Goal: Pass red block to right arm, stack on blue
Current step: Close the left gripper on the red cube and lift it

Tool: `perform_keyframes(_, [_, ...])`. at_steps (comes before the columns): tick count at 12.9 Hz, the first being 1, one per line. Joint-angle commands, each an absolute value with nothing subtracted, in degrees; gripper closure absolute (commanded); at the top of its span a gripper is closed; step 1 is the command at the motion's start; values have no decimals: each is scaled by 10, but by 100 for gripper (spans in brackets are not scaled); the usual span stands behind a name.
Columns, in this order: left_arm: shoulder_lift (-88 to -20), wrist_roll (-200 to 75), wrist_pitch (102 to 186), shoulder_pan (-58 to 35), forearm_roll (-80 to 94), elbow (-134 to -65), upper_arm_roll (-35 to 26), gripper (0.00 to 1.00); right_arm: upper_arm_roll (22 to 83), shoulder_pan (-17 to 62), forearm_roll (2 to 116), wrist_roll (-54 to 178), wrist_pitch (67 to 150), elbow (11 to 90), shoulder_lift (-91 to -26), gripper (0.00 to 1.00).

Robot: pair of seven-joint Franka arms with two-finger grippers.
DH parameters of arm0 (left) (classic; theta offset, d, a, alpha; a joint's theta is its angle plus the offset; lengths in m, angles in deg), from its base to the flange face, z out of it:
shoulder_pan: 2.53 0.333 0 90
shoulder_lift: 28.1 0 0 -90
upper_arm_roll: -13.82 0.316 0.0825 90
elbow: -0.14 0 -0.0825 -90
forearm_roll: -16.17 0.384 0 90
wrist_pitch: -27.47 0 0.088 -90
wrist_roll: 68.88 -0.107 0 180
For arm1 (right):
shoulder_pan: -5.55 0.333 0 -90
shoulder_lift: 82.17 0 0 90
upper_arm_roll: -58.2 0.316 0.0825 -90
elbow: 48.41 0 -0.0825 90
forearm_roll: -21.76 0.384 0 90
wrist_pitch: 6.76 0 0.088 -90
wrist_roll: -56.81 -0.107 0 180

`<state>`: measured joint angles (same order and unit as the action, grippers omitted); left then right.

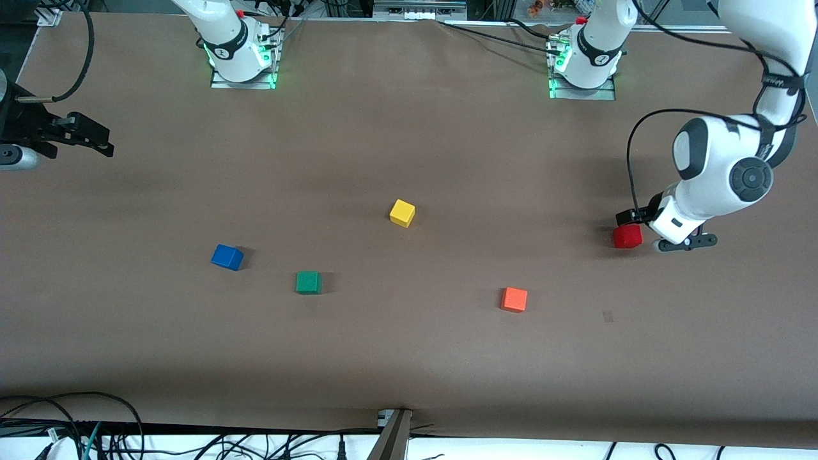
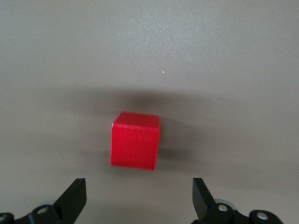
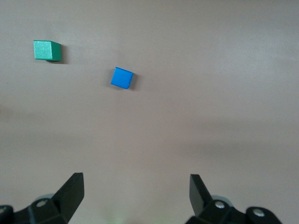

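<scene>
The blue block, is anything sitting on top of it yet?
No. The blue block has a bare top and sits alone on the table. The red block rests on the table by the left end effector.

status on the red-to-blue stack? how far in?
Early. Done: nothing; the red block sits on the table at the left arm's end. In hand: the left hand is low beside it, fingers open, block ahead of them and not yet gripped. Left: grasp, pass to the right hand, which waits open at its end of the table, then stack on the bare blue block.
</scene>
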<state>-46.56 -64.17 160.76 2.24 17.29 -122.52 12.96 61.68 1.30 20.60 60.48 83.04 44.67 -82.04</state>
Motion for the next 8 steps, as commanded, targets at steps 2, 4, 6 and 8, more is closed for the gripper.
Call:
perform_keyframes(2, [-506,-667,1657,34,185,-1218,129,0,616,13,214,611,820,440,-823,0])
perform_keyframes(4, [-516,-673,1668,34,185,-1219,129,0,616,13,214,611,821,440,-823,0])
perform_keyframes(6, [-521,-674,1671,34,185,-1219,129,0,616,13,214,611,821,440,-823,0])
perform_keyframes(8, [-522,-674,1671,34,185,-1219,129,0,616,13,214,611,821,440,-823,0])
